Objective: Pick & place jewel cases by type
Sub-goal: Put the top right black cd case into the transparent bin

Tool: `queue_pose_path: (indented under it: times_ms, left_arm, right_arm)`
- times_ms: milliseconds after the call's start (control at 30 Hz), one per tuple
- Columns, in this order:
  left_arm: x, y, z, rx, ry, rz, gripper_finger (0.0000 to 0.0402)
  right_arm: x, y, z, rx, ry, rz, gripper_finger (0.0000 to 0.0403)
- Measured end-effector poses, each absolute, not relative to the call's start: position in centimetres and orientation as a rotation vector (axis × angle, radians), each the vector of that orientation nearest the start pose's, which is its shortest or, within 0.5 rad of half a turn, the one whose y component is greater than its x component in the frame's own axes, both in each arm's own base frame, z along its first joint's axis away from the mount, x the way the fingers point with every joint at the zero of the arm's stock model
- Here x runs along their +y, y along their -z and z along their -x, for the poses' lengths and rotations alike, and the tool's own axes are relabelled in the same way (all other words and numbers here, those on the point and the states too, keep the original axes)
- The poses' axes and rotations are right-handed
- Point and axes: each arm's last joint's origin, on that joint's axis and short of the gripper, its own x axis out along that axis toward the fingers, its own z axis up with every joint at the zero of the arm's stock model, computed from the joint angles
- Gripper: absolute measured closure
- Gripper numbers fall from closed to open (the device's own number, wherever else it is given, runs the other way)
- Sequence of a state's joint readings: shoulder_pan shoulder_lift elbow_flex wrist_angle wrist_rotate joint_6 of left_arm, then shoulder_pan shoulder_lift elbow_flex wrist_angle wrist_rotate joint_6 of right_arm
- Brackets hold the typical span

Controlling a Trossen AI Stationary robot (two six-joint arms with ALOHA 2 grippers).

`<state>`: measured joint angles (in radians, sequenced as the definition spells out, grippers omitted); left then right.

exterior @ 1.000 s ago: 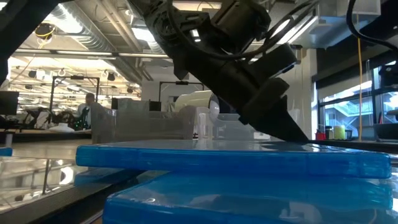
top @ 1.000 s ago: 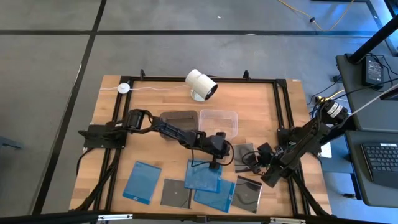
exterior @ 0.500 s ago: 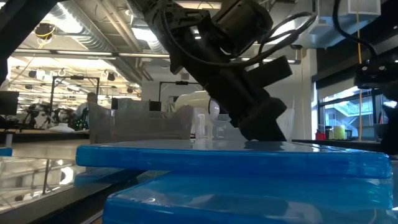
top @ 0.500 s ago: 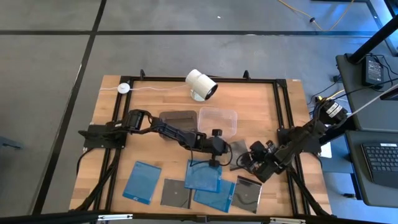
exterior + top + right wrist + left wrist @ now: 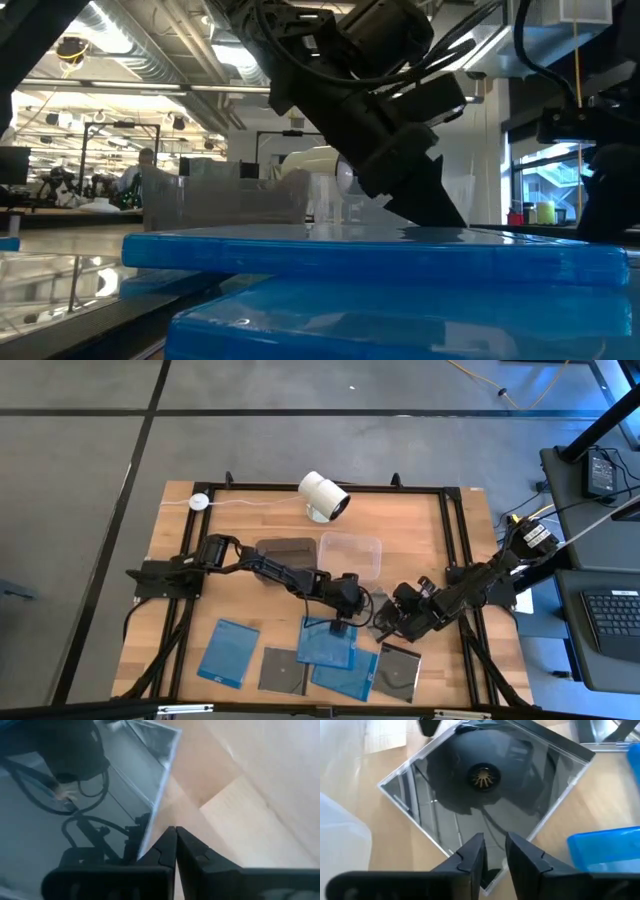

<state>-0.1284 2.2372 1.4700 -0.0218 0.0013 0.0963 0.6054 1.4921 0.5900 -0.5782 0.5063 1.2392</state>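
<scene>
Six jewel cases can be counted on the wooden table from above: three translucent blue and three dark ones showing a disc. One blue case lies apart toward the left front; two more are overlapped in a cluster, the uppermost blue case just in front of the left gripper. A dark case rests between these, another dark case at the right front, and a third dark case between the two grippers. The left gripper's fingers are parted a little, at that case's corner (nothing seen clamped). The right gripper is closed and empty beside its edge. Two tubs are counted: a smoky tub and a clear tub, side by side.
</scene>
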Motion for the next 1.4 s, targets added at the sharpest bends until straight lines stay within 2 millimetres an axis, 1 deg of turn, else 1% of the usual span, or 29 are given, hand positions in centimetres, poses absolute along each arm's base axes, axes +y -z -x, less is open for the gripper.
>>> queue_pose_path:
  times_ms: [133, 267, 433, 567, 700, 867, 1033, 1267, 1400]
  left_arm:
    - [-6.3, -12.0, -46.3, 0.788, 0.136, -0.154, 0.0309]
    - [-6.3, -13.1, -46.0, 0.789, 0.157, -0.189, 0.0306]
    - [-6.2, -15.1, -45.8, 0.751, 0.159, -0.209, 0.0306]
    - [-5.7, -15.6, -45.0, 0.828, 0.139, -0.228, 0.0306]
    - [-5.4, -15.3, -44.4, 0.907, 0.129, -0.236, 0.0306]
    - [-5.4, -14.4, -44.5, 0.928, 0.168, -0.215, 0.0306]
    - [-5.4, -14.4, -44.4, 0.928, 0.204, -0.196, 0.0306]
    - [-5.3, -13.5, -44.7, 0.936, 0.190, -0.170, 0.0306]
    - [-4.8, -13.4, -44.8, 0.941, 0.173, -0.148, 0.0306]
  right_arm:
    - [10.2, -11.9, -18.1, 1.057, 0.634, -0.256, 0.0389]
    - [10.1, -12.1, -18.3, 1.032, 0.644, -0.244, 0.0389]
    - [10.6, -13.1, -19.1, 1.002, 0.621, -0.211, 0.0389]
    - [11.1, -14.2, -19.6, 1.008, 0.608, -0.191, 0.0389]
    - [11.8, -14.9, -19.6, 1.002, 0.592, -0.168, 0.0389]
    - [12.5, -15.1, -19.3, 0.994, 0.566, -0.162, 0.0389]
    - [12.9, -15.1, -19.1, 1.006, 0.542, -0.163, 0.0389]
    - [13.3, -14.9, -18.8, 1.125, 0.477, -0.223, 0.0388]
    - [13.3, -14.8, -18.7, 1.154, 0.465, -0.240, 0.0388]
